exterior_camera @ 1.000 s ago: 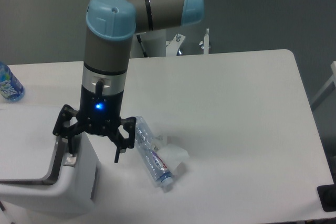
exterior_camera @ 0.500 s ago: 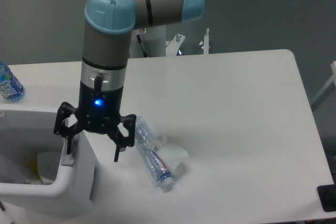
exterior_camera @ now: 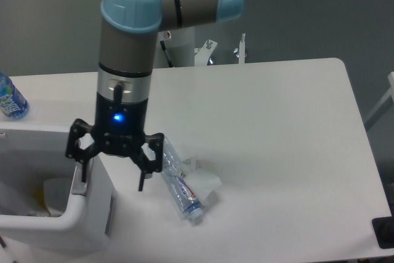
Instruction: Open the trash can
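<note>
The white trash can (exterior_camera: 92, 217) stands at the lower left with its top open, and its inside shows pale contents with a bit of yellow. My gripper (exterior_camera: 111, 180) hangs open over the can's right rim. Its left finger (exterior_camera: 82, 167) is just above the grey button strip on the rim, and its right finger (exterior_camera: 142, 177) is outside the can's wall, above the table. Nothing is held between the fingers. I cannot make out the lid itself.
A crushed clear plastic bottle (exterior_camera: 180, 186) lies on the table just right of the gripper, beside a crumpled white scrap (exterior_camera: 208, 183). A blue-labelled bottle (exterior_camera: 9, 98) stands at the far left edge. The arm's base stands behind the table.
A second ago the can's top was covered by its flat lid; now it is open and the inside shows. The gripper has risen slightly and shifted a little to the right.
</note>
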